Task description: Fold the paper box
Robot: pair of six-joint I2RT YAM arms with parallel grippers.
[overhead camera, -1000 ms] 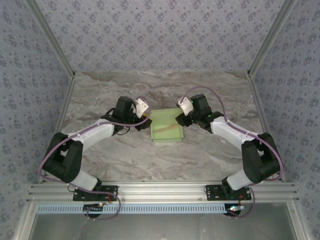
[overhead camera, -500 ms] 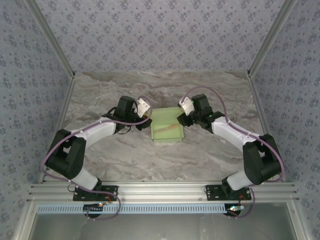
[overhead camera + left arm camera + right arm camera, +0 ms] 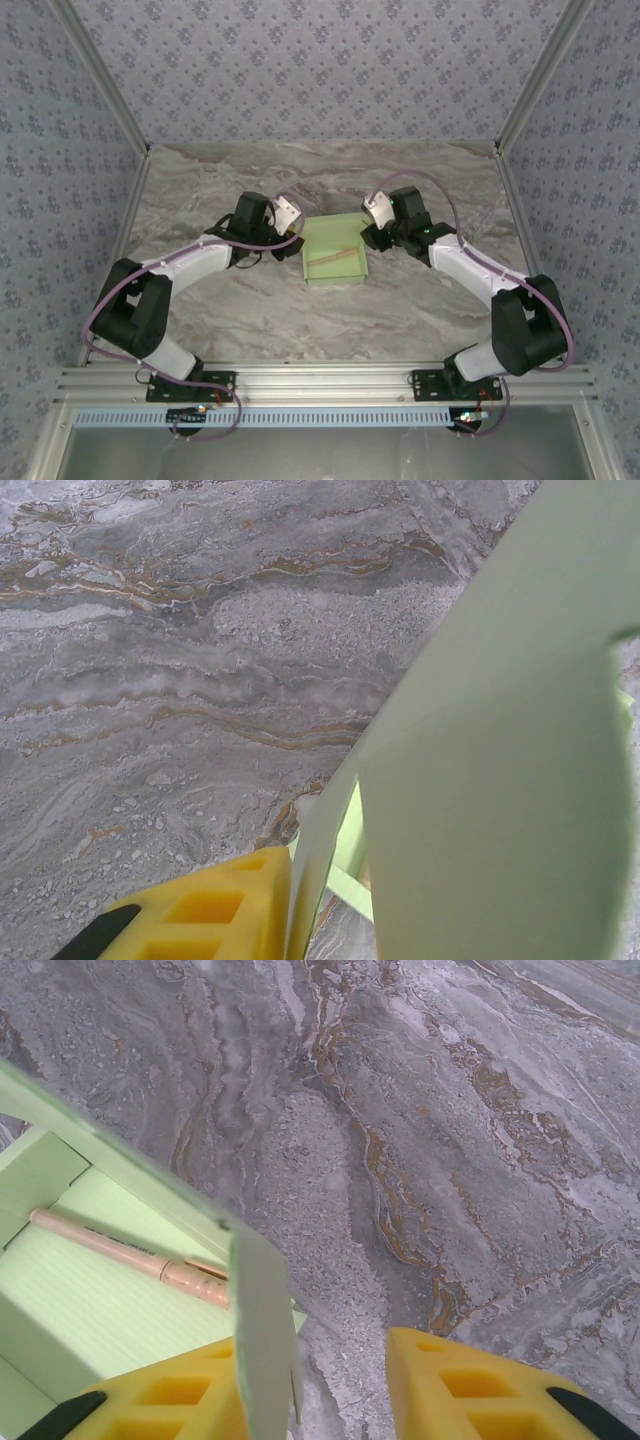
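Observation:
The paper box [image 3: 333,252] is a pale green open tray in the middle of the table, with a thin tan stick [image 3: 334,257] lying across its floor. My left gripper [image 3: 297,242] is at the box's left wall. One yellow finger [image 3: 215,910] presses against an upright green flap [image 3: 325,850], and a broad green panel [image 3: 500,810] hides the other finger. My right gripper [image 3: 367,237] is at the box's far right corner. It [image 3: 320,1355] stands open, with a side flap [image 3: 262,1340] between its fingers, against the left one. The stick [image 3: 130,1255] lies on the box floor [image 3: 80,1310].
The grey marble table [image 3: 300,310] is ringed by patterned walls [image 3: 320,70] and aluminium posts. A rail [image 3: 320,385] with both arm bases runs along the near edge. Bare marble [image 3: 450,1160] lies to the right of the box.
My left gripper stayed at the box's left wall and closed a little. My right gripper shifted a little to the right and away, its fingers narrowing around the side flap.

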